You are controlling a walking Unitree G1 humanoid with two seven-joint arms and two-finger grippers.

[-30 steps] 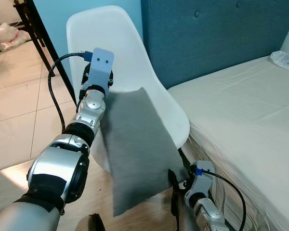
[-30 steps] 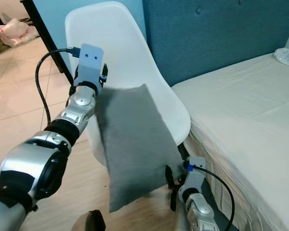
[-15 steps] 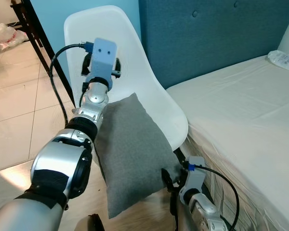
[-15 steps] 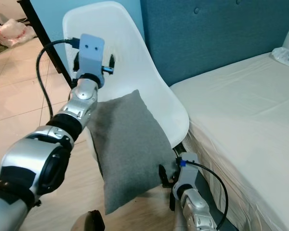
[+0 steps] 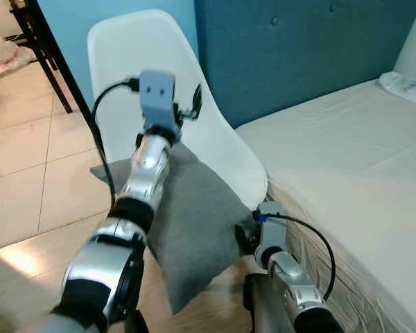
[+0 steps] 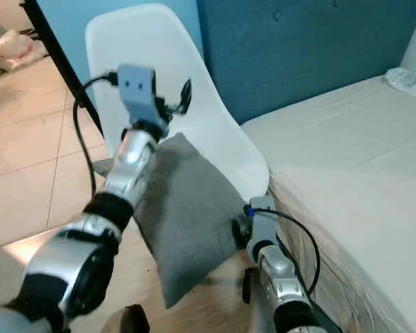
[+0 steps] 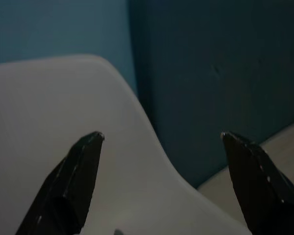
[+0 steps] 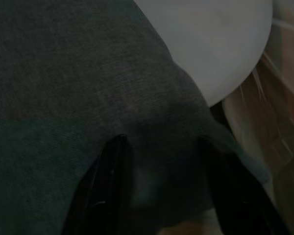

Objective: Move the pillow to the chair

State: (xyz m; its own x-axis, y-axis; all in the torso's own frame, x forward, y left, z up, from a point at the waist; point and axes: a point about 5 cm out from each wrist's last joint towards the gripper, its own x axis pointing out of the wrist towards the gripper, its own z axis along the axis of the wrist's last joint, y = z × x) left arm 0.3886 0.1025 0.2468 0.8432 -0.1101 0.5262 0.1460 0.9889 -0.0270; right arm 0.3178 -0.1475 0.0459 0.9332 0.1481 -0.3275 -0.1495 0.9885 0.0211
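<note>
Your pillow (image 5: 194, 222) lies on the chair (image 5: 215, 149) seat, its lower corner overhanging the front edge. The left gripper (image 7: 161, 142), jaws open and empty, sits above it near the backrest. The right gripper (image 8: 159, 161) clamps the overhanging corner, steadying it.

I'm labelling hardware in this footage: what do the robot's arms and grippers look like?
Both arms are silver metal with black joint bands. The left gripper has long black fingers behind a pale blue-grey camera block with a black cable. The right gripper has black fingers, a white wrist block, a blue plug and a black cable.
</note>
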